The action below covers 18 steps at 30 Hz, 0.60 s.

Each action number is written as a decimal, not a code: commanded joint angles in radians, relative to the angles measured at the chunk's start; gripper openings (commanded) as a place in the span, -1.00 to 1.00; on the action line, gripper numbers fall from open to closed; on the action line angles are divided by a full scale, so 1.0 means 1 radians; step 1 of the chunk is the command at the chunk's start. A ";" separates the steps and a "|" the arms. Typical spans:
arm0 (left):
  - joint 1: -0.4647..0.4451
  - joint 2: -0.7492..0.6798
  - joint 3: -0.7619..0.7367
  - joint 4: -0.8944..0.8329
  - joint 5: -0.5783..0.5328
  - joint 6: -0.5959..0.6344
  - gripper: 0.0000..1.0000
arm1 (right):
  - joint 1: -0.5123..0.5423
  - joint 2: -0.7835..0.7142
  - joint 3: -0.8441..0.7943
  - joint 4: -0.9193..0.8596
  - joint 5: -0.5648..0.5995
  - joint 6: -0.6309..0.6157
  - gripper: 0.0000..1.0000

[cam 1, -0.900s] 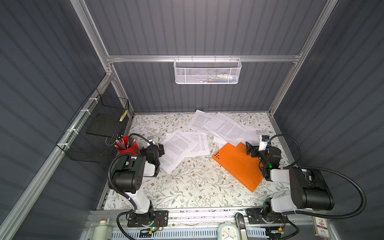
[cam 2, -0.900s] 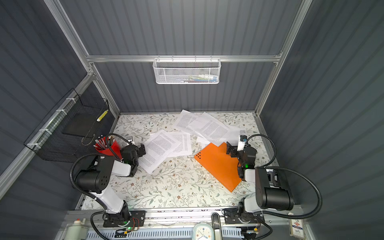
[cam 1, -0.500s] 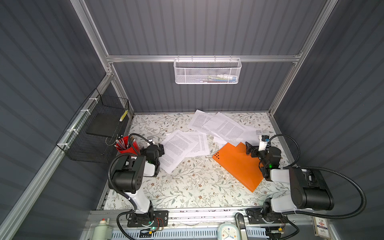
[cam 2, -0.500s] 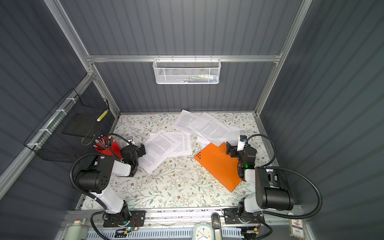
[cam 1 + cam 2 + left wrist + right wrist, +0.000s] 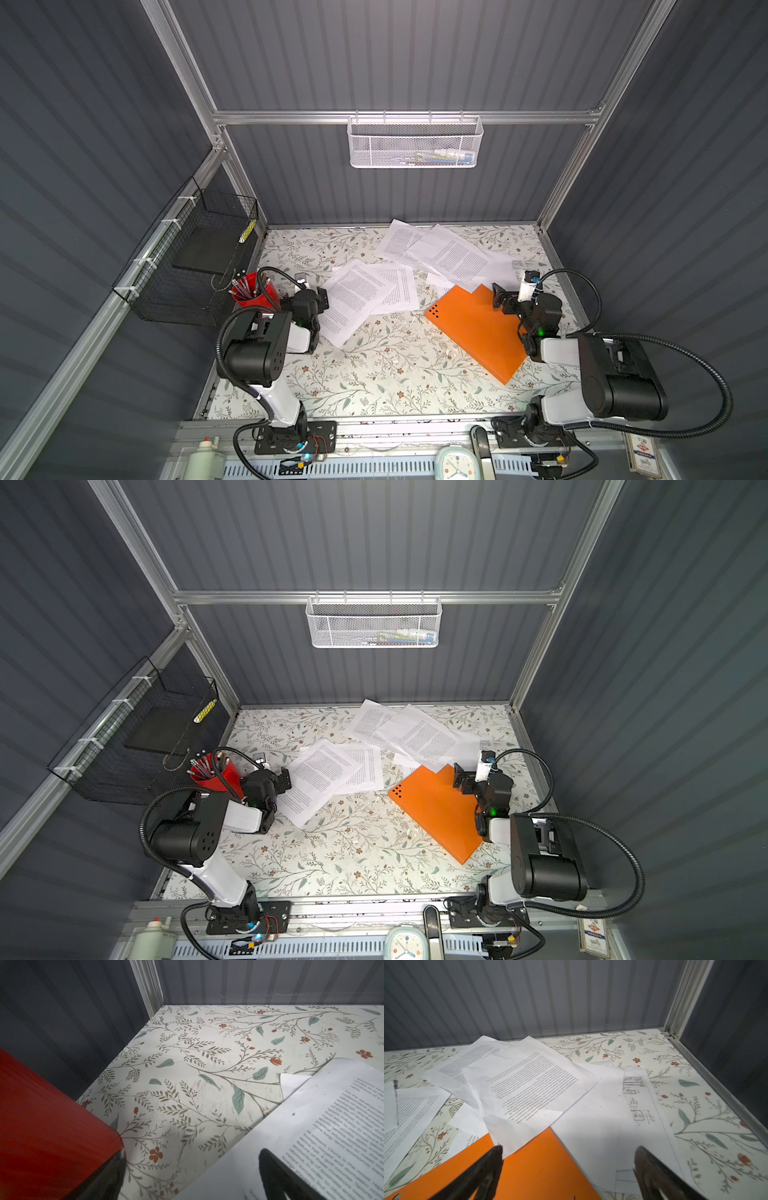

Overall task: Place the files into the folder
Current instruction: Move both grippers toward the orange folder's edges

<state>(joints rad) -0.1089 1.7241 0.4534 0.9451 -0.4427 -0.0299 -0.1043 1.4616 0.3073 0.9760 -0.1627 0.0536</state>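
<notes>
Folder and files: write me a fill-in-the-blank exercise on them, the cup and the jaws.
The folder lying on the table is ____.
The pens stand in a ____ cup.
The jaws of the left gripper and right gripper stand ____.
The files are white sheets printed with black ____.
Missing words: orange; red; open; text.

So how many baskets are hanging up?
2. A white mesh basket hangs on the back wall's rail; a black wire basket hangs on the left wall, near the red pen cup. I see no others.
</notes>
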 commanded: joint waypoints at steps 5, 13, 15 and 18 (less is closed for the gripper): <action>-0.142 -0.169 0.070 -0.206 -0.265 0.068 0.99 | 0.039 -0.253 0.006 -0.190 0.311 0.059 0.98; -0.167 -0.337 0.487 -1.106 0.192 -0.519 0.99 | -0.080 -0.394 0.299 -0.851 0.283 0.471 0.98; -0.208 -0.289 0.545 -1.162 0.389 -0.594 0.99 | -0.117 -0.350 0.376 -1.000 0.211 0.504 0.98; -0.334 -0.181 0.653 -1.266 0.502 -0.614 0.99 | -0.197 -0.253 0.438 -1.121 0.059 0.541 0.98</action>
<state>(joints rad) -0.3435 1.4433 1.0660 -0.0448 -0.2005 -0.5140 -0.2523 1.1385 0.7231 0.1375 0.0685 0.4923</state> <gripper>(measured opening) 0.997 0.989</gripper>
